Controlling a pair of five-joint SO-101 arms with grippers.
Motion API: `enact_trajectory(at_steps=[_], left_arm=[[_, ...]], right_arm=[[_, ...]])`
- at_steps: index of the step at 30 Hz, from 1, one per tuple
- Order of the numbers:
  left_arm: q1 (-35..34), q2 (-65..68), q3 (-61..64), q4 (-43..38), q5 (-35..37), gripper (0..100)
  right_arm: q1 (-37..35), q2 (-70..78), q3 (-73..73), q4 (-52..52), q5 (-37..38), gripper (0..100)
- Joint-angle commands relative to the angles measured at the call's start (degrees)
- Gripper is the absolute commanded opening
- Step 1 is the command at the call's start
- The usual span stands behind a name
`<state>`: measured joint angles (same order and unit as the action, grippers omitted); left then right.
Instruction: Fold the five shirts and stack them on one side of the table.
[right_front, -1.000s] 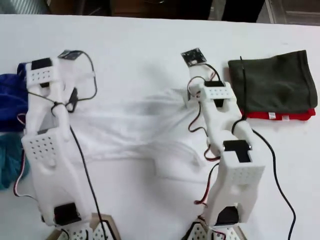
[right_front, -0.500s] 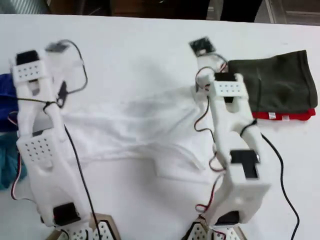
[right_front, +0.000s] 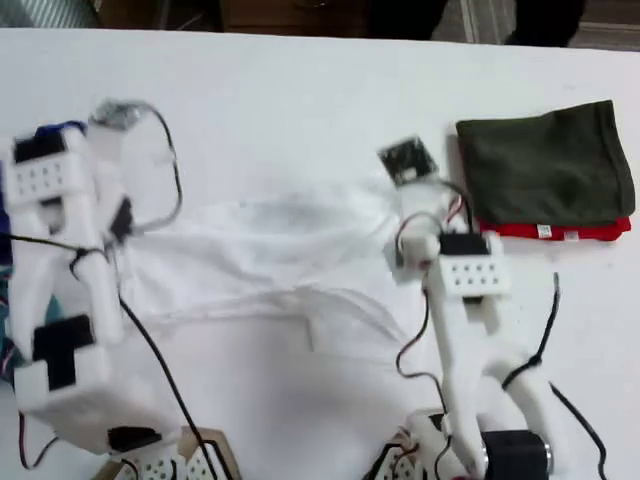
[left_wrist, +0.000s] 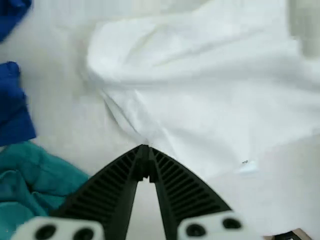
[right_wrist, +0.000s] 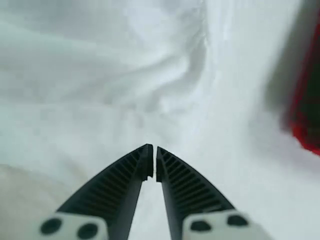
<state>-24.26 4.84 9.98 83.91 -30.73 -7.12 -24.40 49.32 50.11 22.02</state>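
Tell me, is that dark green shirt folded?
Folded: the dark green shirt lies as a compact rectangle atop the red shirt.

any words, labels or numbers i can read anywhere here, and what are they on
No text here can be read.
Tag on the folded red shirt: too small to read.
Label on the white shirt: blurred, unreadable.

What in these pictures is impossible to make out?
Red shirt: high view, nearly all under the dark green shirt.
Blue shirt, teal shirt: left wrist view, cut off by the edge.
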Motion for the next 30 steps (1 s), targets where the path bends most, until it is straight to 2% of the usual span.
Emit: enact_trajectory(at_steps=[1,5,9,13,19,22,24,30], left_arm=[[3.16,-6.68,16.57,-8.18,-0.35,2],[3.69,-7.21,24.92,-13.80,-0.70,2],[3.60,-7.21,28.88,-15.12,-3.08,2],[1.32,-7.47,29.58,-14.33,-4.84,2],[-3.08,-7.21,26.42,-13.71,-8.88,2],[-2.99,-7.56,24.57,-13.63,-8.70,2],[-2.90,-7.56,22.02,-12.13,-8.62,2],[-2.81,-7.56,6.81,0.09,-8.62,2]], right_arm=[[-0.31,-3.12,5.80,-4.35,0.35,2.0],[-0.31,-3.12,9.23,-3.56,1.05,2.0],[-0.92,-3.56,12.31,-0.84,7.56,2.0],[-0.57,-3.56,13.54,4.18,14.51,2.0],[4.35,-3.65,13.10,6.99,20.92,2.0],[5.58,-5.05,10.55,7.25,19.96,2.0],[5.41,-8.04,8.88,7.16,16.53,2.0],[0.48,-19.91,4.40,4.97,4.04,2.0]])
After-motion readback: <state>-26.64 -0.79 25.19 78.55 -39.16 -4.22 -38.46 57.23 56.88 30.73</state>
